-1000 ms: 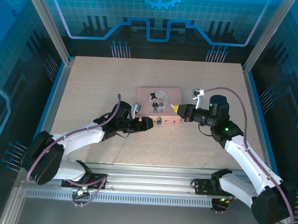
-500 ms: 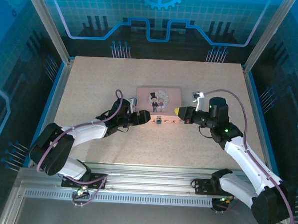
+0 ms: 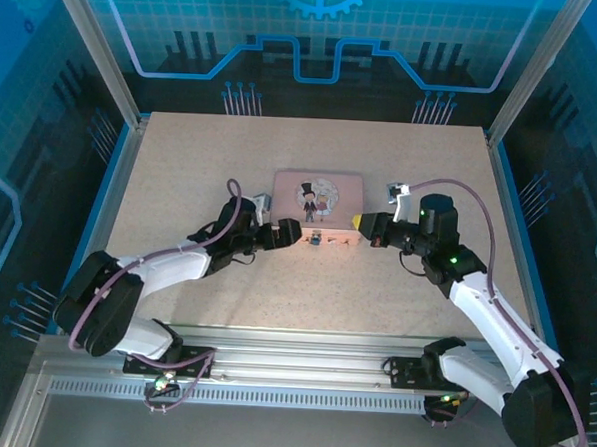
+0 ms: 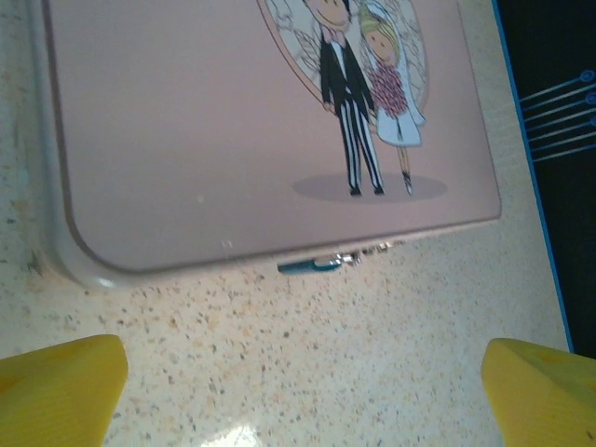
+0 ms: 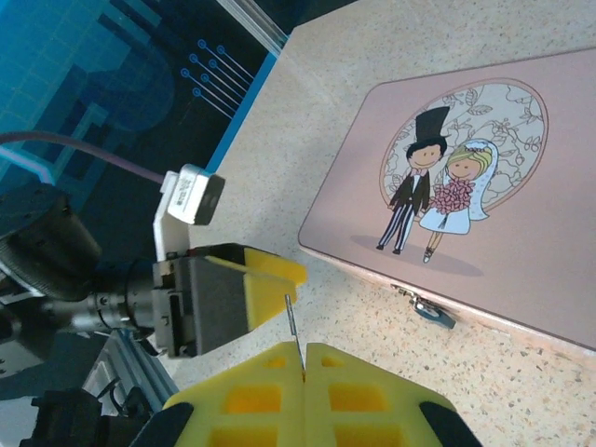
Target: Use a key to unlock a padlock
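Spread wide, the jaws of the left gripper (image 4: 303, 377) grasp nothing. A second ago they were narrower and sat right at the tiny silvery-bluish metal padlock (image 4: 312, 265). Since then this gripper has moved a little farther out and opened wider. My reading is that the lock is not steadied, so it needs bracing before the key goes in.

The padlock hangs at the near edge of the pink rectangular box with a cartoon couple on its lid (image 4: 233, 121), resting against the speckled beige table (image 3: 202, 158) between the two grippers.

The right gripper (image 5: 303, 358) is clenched on a thin silvery metal key (image 5: 292, 321) (only a sliver pokes out). It has eased slightly away from the box's near-right corner.

Both arms reach low across the table, bent inward with their wrists facing each other.
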### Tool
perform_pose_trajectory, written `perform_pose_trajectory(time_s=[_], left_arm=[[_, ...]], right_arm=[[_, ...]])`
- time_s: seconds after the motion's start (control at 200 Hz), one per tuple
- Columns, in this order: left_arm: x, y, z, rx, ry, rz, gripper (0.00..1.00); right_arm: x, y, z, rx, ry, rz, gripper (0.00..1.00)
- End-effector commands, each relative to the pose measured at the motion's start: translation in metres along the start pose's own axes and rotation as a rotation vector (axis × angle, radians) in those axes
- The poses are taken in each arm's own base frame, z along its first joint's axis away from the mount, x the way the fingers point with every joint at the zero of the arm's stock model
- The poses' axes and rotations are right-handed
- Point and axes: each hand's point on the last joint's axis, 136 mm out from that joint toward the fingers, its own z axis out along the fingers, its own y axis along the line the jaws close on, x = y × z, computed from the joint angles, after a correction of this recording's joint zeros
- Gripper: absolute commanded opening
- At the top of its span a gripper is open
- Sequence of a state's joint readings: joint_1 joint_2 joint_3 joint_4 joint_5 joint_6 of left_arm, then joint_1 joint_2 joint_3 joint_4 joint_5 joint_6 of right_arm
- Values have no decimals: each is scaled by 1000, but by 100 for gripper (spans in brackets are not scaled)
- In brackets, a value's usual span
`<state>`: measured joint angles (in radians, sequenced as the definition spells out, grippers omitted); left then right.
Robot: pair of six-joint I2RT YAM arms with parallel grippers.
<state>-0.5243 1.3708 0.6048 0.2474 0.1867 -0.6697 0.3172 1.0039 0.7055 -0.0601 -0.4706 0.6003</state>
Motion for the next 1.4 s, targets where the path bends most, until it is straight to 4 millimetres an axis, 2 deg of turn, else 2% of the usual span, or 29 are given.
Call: perform_pose_trajectory(time_s=[0.0,0.18,0.27,0.405,0.425,0.57,0.725,0.921,1.076,1.226,1.396], left_arm=[[9,-12,-7,43,-8,76,99],[25,-20,-9,63,-19,126,99],[32,-22,-6,52,-37,163,99],[36,-25,2,83,-63,170,99],[36,-26,4,89,-68,172,99],[34,-33,21,147,-126,194,99],[30,-31,46,180,-181,194,99],[22,-29,64,183,-241,199,99],[23,-30,76,182,-230,212,99],[31,-31,84,186,-205,241,99],[32,-36,89,176,-196,300,98]], right_arm=[[-8,-7,0,25,-21,-17,0],[-11,-19,4,90,-14,-8,0],[-17,-34,7,173,-10,-11,0],[-36,-59,17,283,-12,-20,0],[-48,-57,18,288,-30,-29,0],[-78,-85,36,366,-45,-20,0],[-102,-114,55,411,-48,-3,0],[-125,-145,75,456,-44,3,0],[-133,-166,87,480,-32,15,0],[-133,-187,101,493,-15,37,0],[-131,-200,117,484,11,57,0]])
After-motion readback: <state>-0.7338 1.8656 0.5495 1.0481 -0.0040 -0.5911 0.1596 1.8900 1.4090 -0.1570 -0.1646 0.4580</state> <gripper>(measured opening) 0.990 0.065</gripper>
